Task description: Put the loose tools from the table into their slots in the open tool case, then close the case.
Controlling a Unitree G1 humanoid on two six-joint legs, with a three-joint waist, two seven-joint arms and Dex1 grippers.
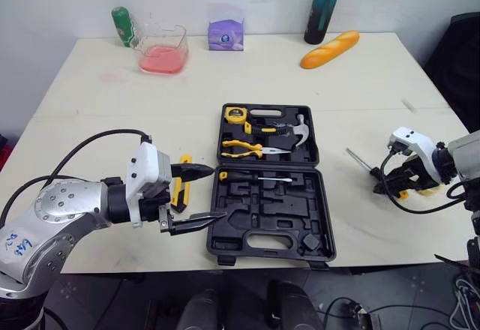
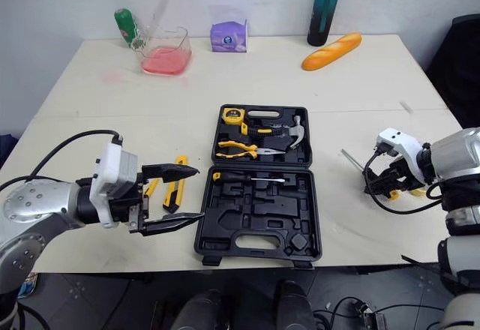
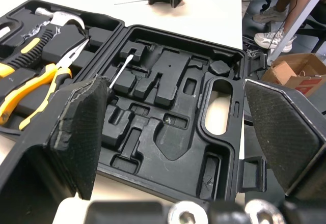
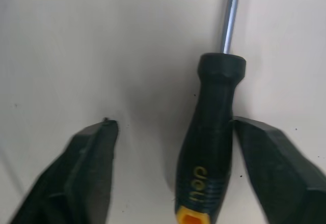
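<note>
Looking down over the pale surface (image 1: 97, 120), we see the open tool case (image 1: 270, 184) lying flat at its centre, the lid half toward twelve o'clock and the moulded tray half toward six. The lid half holds a tape measure (image 1: 235, 114), a hammer (image 1: 300, 131) and yellow-handled pliers (image 1: 244, 148); a slim screwdriver (image 1: 255, 177) lies along the far edge of the tray half, whose other recesses stand unfilled. At nine o'clock of the case, the left end effector (image 1: 217, 192) hangs with its jaws spread wide, the tips pointing at the tray's left edge. Just behind them a yellow-and-black tool (image 1: 180, 189) lies loose on the surface beside the case. At three o'clock, well apart from the case, the right end effector (image 4: 174, 127) sits low over a second, loose screwdriver (image 4: 209, 132), its fingers (image 4: 91, 168) wide apart and straddling the black handle. The handle lies against one finger and clear of the other, and the metal shaft points away toward the case. Along the far edge, from ten to one o'clock, stand a green bottle (image 1: 122, 26), a clear container (image 1: 163, 51) with pink contents, a purple box (image 1: 226, 35), a teal bottle (image 1: 324, 7) and a bread loaf (image 1: 330, 49).
</note>
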